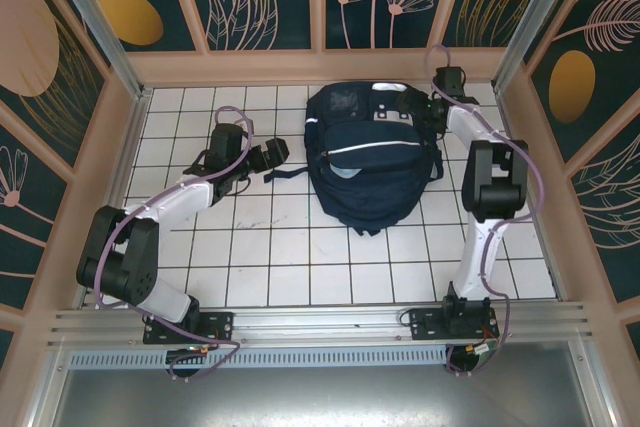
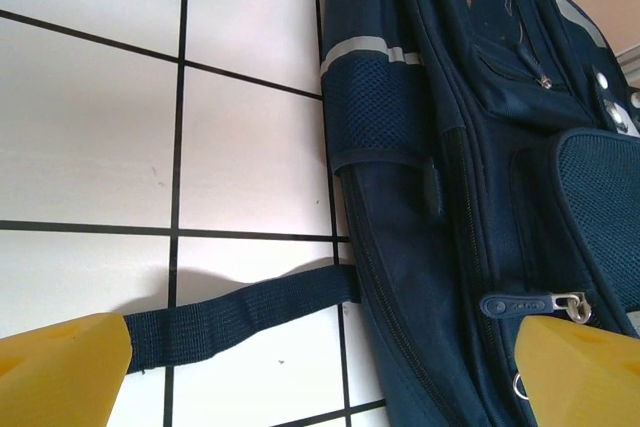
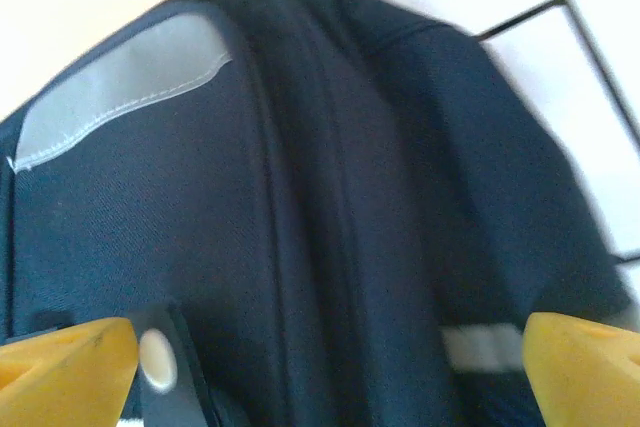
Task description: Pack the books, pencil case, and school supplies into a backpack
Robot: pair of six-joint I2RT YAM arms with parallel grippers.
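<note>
The dark navy backpack (image 1: 370, 162) lies flat on the white tiled table, its white stripe (image 1: 365, 145) across the front. My left gripper (image 1: 272, 156) hovers just left of it, open, with nothing gripped in its fingers. In the left wrist view the left gripper (image 2: 320, 372) spans a loose navy strap (image 2: 240, 317) and the backpack's side (image 2: 420, 247), where a metal zipper pull (image 2: 565, 304) shows. My right gripper (image 1: 437, 107) is at the pack's top right corner; in its wrist view the right gripper (image 3: 325, 362) stands open over the fabric and a grey patch (image 3: 120, 87). The books are out of view.
Wooden-framed patterned walls (image 1: 320, 7) enclose the table on three sides. A metal rail (image 1: 320, 322) carries both arm bases at the near edge. Bare tiles (image 1: 300, 257) stretch in front of the backpack.
</note>
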